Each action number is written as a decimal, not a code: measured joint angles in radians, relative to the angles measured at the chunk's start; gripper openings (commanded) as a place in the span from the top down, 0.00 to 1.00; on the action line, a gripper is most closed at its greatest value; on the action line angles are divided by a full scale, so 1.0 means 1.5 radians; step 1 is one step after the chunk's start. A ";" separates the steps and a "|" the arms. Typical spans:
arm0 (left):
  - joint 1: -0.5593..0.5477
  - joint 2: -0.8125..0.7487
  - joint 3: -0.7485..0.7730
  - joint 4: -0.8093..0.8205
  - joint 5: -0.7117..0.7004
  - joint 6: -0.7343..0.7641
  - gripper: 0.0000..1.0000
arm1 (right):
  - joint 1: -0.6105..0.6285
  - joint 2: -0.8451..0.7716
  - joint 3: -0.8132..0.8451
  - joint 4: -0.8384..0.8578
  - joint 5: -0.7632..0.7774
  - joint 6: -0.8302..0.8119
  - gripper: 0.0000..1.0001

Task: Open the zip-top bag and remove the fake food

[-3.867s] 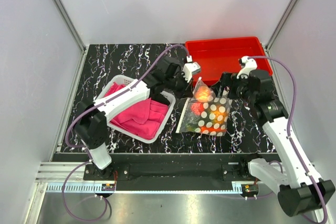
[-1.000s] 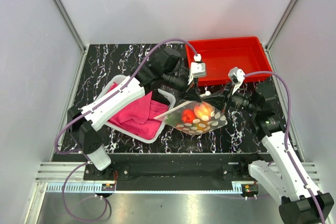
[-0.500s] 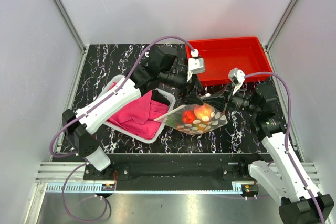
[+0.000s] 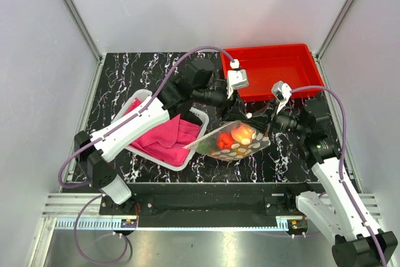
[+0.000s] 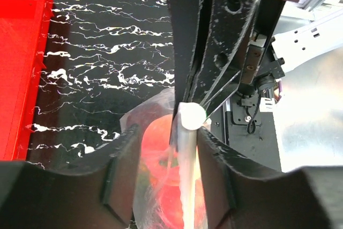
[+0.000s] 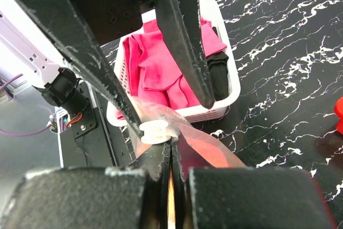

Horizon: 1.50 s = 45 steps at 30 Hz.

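Clear dotted plastic sags in mid-air above the black marbled tabletop (image 4: 125,76): the bag (image 4: 236,142) hangs off the surface near the middle of the top view, tilted, its low edge toward 8 o'clock. The food (image 4: 240,134) sits inside it, with orange and red pieces glowing through the film.

The right end effector (image 6: 171,151) is clamped tight on the bag's upper edge at about 2 o'clock of the bag, just beside the white rounded end of the zip strip (image 5: 187,175). The left end effector (image 5: 169,135) reaches in from 11 o'clock with its fingers spread – the strip runs between them with a gap on each side, so it grips nothing.

At 9 o'clock of the bag stands a white basket (image 4: 139,98) holding a pink cloth (image 4: 162,132); a red tray (image 4: 281,70) lies at 1 o'clock.
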 measured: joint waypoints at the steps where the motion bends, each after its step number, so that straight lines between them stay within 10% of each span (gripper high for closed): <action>1: -0.002 0.000 -0.001 0.001 -0.001 0.000 0.45 | 0.000 0.000 0.000 -0.001 0.000 0.000 1.00; 7: -0.010 -0.004 -0.011 0.022 -0.009 -0.006 0.32 | 0.000 0.002 0.000 -0.004 0.000 0.000 1.00; 19: -0.016 -0.022 -0.022 0.038 -0.026 -0.015 1.00 | 0.000 0.002 0.000 -0.005 0.000 0.000 1.00; 45: 0.015 -0.101 -0.163 0.047 -0.038 -0.028 1.00 | 0.002 -0.085 -0.029 -0.001 0.136 0.055 1.00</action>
